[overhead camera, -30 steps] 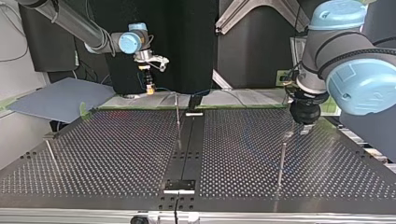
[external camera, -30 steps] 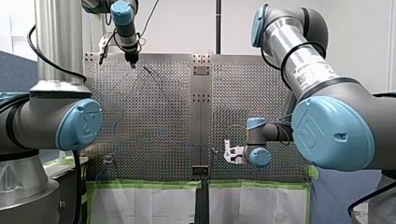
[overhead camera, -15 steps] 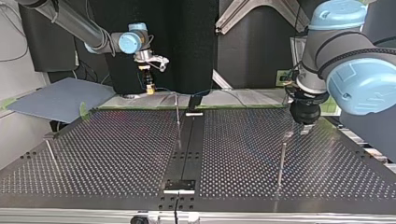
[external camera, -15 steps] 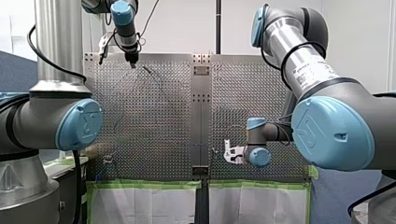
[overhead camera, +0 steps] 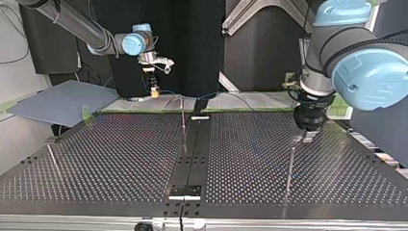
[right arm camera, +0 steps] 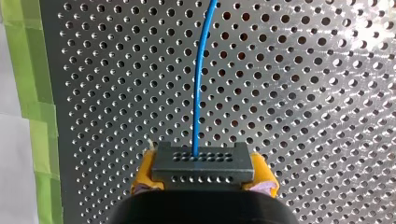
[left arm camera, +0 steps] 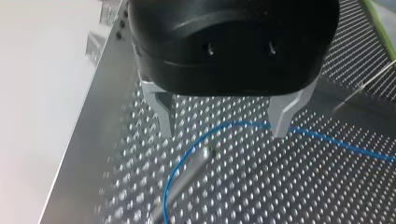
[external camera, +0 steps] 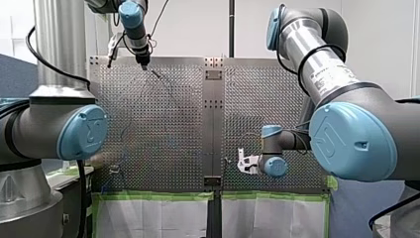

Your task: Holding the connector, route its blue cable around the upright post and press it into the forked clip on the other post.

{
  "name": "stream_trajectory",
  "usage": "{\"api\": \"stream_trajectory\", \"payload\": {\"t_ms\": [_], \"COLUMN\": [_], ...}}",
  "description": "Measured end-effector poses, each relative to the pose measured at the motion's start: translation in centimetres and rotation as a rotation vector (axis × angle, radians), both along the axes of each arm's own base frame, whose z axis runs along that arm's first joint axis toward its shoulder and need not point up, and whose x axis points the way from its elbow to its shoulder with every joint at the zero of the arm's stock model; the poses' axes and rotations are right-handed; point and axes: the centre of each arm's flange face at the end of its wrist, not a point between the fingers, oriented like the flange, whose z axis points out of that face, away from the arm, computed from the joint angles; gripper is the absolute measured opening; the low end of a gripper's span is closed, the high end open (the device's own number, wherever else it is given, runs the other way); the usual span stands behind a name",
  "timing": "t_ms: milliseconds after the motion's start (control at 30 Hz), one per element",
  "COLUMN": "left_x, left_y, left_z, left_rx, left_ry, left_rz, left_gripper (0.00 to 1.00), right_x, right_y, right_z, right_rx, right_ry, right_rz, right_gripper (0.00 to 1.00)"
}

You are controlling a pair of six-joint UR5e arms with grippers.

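Note:
My right gripper (right arm camera: 204,184) has its yellow pads shut on a dark grey connector (right arm camera: 203,162). The blue cable (right arm camera: 198,79) runs straight ahead from it over the perforated plate. In the top view this gripper (overhead camera: 154,90) hangs above the table's far edge, left of a thin upright post (overhead camera: 183,120). My left gripper (left arm camera: 223,128) is open, its metal fingers (left arm camera: 163,112) straddling a loop of the blue cable (left arm camera: 210,133) just above the plate. The cable curves around a metal post (left arm camera: 187,175) ahead of the fingers. In the top view that gripper (overhead camera: 307,135) hovers above the post (overhead camera: 290,166) at the right.
A third thin post (overhead camera: 53,159) stands at the top view's left. A dark centre strip (overhead camera: 192,149) splits the perforated table. Green tape (external camera: 158,196) lines the near edge in the front view. A grey sheet (overhead camera: 62,101) lies off the table's far left corner.
My left gripper has shifted a little toward the top view's left, closer over the right post. My right gripper and the connector have stayed put.

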Motion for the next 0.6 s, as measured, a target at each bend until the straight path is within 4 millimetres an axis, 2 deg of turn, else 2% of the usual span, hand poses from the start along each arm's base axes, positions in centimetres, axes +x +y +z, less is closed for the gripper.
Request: {"api": "stream_trajectory", "payload": {"t_ms": [233, 600], "left_x": [-0.7, -1.3], "left_y": [-1.7, -3.9], "left_z": [-1.6, -5.8], "left_rx": [0.034, 0.124], "left_ry": [-0.014, -0.007], "left_rz": [-0.101, -0.197], "left_gripper": [1.00, 1.00], "right_x": [0.0, 0.0], "right_y": [0.0, 0.0], "right_z": [0.0, 0.0], "right_rx": [-0.001, -0.002], "right_ry": [-0.001, -0.001], "right_rz": [0.000, 0.000], "right_gripper": [0.01, 0.01]}}
